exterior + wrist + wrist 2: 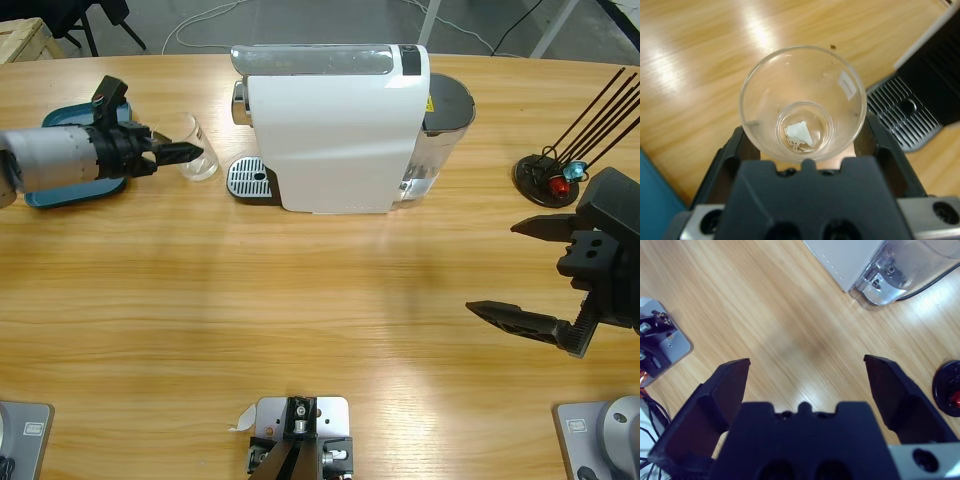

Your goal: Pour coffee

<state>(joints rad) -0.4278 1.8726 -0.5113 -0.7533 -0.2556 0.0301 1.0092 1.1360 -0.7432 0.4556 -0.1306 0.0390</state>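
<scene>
My left gripper (185, 153) is shut on a small clear glass tumbler (198, 148), just left of the drip tray (250, 178) of the white coffee machine (335, 130). In the left wrist view I look into the tumbler (802, 100), and my left gripper (805, 135) has a jaw on either side of it. Its bottom shows only a small white scrap; I can make out no coffee in it. My right gripper (490, 268) hangs open over bare wood at the right, and in its own view this gripper (805, 362) holds nothing.
The machine's transparent water tank (440, 130) sits at its right end. A teal tray (60, 192) lies under the left arm. A black round stand with thin sticks (545, 178) is at the far right. Bare table stretches in front of the machine.
</scene>
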